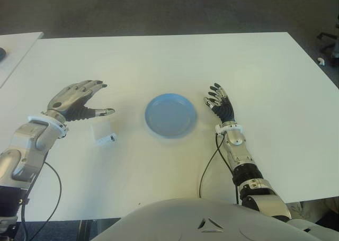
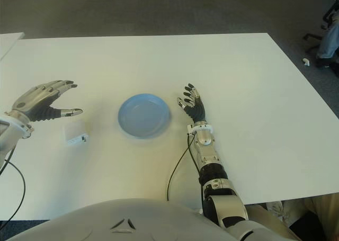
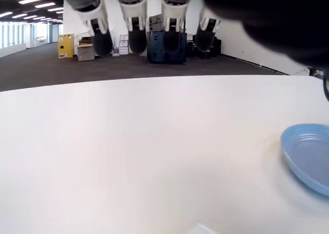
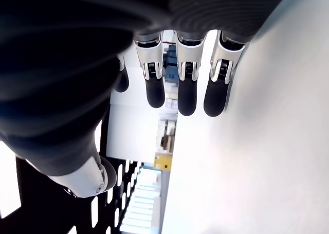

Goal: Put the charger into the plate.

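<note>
A white charger (image 1: pixel 103 132) lies on the white table (image 1: pixel 159 61), left of a round blue plate (image 1: pixel 170 115) that holds nothing. My left hand (image 1: pixel 79 99) hovers just behind and above the charger, fingers spread and holding nothing. In the left wrist view the plate's rim (image 3: pixel 308 157) shows at the right edge. My right hand (image 1: pixel 220 103) shows just right of the plate, fingers relaxed and straight, nothing in it.
A second white table edge (image 1: pixel 16 45) stands at the far left. A black cable (image 1: pixel 209 169) runs from my right forearm toward the table's front edge. Dark carpet lies beyond the table.
</note>
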You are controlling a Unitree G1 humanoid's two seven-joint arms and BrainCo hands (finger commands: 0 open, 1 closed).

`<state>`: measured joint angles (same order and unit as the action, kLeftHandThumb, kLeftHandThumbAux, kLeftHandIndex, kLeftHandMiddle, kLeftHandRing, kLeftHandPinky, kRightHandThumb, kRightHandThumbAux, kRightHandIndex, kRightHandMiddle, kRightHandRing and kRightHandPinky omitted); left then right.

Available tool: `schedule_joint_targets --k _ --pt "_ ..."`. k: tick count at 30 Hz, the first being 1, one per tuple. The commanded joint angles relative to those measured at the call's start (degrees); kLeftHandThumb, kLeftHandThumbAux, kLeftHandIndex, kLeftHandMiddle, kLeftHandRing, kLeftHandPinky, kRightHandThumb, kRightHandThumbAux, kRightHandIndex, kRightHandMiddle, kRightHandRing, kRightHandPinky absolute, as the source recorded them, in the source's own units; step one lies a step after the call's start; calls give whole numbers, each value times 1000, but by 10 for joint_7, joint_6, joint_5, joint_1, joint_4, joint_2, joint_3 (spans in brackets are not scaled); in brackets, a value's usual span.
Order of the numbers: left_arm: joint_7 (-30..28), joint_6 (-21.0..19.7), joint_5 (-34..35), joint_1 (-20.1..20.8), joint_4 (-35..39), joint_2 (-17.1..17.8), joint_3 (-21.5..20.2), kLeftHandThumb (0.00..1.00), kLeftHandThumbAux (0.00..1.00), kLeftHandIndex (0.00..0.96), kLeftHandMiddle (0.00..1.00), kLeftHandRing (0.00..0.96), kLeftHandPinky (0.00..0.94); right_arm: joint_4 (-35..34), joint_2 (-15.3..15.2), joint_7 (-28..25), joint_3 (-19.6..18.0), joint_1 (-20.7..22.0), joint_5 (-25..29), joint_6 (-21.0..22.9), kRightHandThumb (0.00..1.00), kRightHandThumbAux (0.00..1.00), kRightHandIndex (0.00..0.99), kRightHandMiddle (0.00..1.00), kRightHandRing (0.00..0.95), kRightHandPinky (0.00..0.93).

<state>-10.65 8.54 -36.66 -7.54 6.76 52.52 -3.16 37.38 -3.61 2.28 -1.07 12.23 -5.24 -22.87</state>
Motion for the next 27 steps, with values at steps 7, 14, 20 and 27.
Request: schedule_joint_targets --k 7,14,20,27 --pt "12 41 -8 45 -59 -13 31 402 238 0 33 28 86 31 1 -2 2 -9 1 22 523 720 40 159 172 216" --pt "10 56 -4 63 -74 -20 36 405 241 0 27 23 90 32 3 2 1 -6 2 23 538 722 42 156 169 222" --pt "10 66 -7 82 -95 -24 47 404 243 16 28 24 95 36 4 4 2 -4 0 23 556 728 43 158 172 220" --pt "8 76 -10 93 -105 -22 56 394 238 14 30 26 84 36 4 5 3 -3 -1 21 547 724 40 154 170 219"
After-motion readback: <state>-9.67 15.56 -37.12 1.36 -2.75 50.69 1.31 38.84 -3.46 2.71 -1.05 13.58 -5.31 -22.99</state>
